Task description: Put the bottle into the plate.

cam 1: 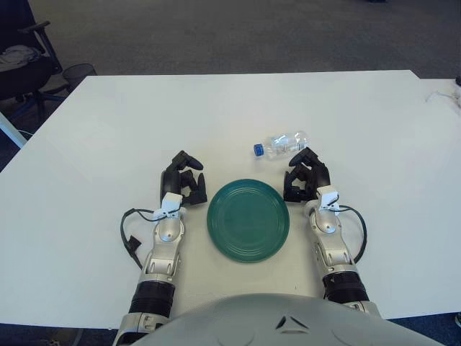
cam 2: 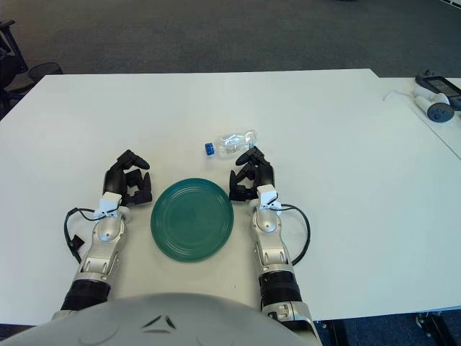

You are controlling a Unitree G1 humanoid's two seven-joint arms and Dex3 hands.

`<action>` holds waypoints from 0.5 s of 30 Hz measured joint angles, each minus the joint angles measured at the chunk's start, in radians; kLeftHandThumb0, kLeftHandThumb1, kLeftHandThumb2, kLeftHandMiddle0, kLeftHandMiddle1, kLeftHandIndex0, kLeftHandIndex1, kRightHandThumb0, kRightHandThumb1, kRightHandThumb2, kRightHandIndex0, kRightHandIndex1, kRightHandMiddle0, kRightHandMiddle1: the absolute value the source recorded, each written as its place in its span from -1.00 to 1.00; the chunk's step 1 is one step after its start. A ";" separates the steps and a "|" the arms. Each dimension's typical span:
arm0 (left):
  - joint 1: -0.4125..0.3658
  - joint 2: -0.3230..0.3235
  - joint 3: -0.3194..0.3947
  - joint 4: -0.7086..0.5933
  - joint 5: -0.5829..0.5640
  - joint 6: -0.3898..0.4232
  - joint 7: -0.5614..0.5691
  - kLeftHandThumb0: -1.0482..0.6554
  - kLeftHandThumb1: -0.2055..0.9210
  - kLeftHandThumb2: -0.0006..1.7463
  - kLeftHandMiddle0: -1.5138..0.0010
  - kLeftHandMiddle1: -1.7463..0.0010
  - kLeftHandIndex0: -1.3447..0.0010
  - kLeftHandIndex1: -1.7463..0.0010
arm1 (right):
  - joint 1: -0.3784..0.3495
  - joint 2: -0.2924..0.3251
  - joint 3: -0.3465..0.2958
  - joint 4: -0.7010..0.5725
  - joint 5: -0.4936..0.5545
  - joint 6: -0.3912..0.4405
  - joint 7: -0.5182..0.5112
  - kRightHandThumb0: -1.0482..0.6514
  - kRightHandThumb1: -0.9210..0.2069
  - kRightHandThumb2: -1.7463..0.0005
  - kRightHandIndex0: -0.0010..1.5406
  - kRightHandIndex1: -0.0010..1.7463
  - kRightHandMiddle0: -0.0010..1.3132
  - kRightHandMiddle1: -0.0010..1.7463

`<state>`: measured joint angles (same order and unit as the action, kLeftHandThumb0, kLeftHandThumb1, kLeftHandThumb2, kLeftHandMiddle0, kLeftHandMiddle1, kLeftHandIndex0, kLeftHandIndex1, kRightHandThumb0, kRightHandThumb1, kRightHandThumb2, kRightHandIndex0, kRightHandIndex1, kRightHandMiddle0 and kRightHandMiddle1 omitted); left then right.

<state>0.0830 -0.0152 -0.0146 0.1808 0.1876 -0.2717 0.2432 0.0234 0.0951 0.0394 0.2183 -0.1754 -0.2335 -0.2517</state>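
Note:
A clear plastic bottle (cam 1: 282,145) with a blue cap lies on its side on the white table, just beyond the plate. The green plate (cam 1: 248,220) sits empty on the table between my two hands. My right hand (cam 1: 305,177) rests on the table right of the plate, just below the bottle, fingers curled and holding nothing. My left hand (cam 1: 183,179) rests on the table left of the plate, fingers curled and empty.
The white table (cam 1: 108,130) stretches far and to both sides. A second table at the right carries a controller (cam 2: 436,109) and a dark device (cam 2: 436,84). A chair (cam 1: 21,61) and a wire bin (cam 1: 78,73) stand off the far left corner.

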 measured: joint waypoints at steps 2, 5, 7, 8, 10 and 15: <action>0.000 -0.001 0.000 0.000 0.000 0.001 0.000 -0.39 -0.35 0.72 -0.68 -1.00 -0.09 -1.00 | 0.006 -0.003 0.005 0.003 -0.031 -0.019 -0.031 0.23 0.51 -0.84 0.01 1.00 -0.12 1.00; 0.000 -0.004 0.001 0.002 -0.002 0.000 0.000 -0.39 -0.35 0.72 -0.68 -1.00 -0.09 -1.00 | 0.009 -0.010 0.015 0.025 -0.087 -0.065 -0.081 0.23 0.48 -0.82 0.00 1.00 -0.14 1.00; -0.001 -0.004 0.002 0.004 -0.002 -0.002 0.000 -0.39 -0.35 0.73 -0.68 -1.00 -0.09 -1.00 | 0.007 -0.017 0.015 0.039 -0.105 -0.087 -0.100 0.23 0.46 -0.80 -0.02 1.00 -0.16 1.00; -0.002 -0.004 0.002 0.006 -0.002 -0.003 0.000 -0.39 -0.35 0.73 -0.68 -1.00 -0.09 -1.00 | 0.002 -0.023 0.014 0.049 -0.108 -0.098 -0.103 0.23 0.45 -0.80 -0.02 1.00 -0.16 1.00; -0.005 -0.003 0.002 0.010 -0.002 -0.005 0.001 -0.39 -0.35 0.73 -0.68 -1.00 -0.10 -1.00 | -0.016 -0.039 0.004 0.073 -0.104 -0.114 -0.102 0.23 0.43 -0.79 -0.02 0.99 -0.17 1.00; -0.011 -0.003 0.001 0.016 0.001 -0.008 0.006 -0.40 -0.38 0.75 -0.68 -1.00 -0.11 -1.00 | -0.081 -0.084 -0.038 0.094 -0.085 -0.114 -0.097 0.23 0.47 -0.79 0.03 0.94 -0.15 1.00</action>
<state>0.0723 -0.0186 -0.0132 0.1973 0.1887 -0.2798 0.2490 -0.0577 0.0116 0.0012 0.3126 -0.2604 -0.3478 -0.3484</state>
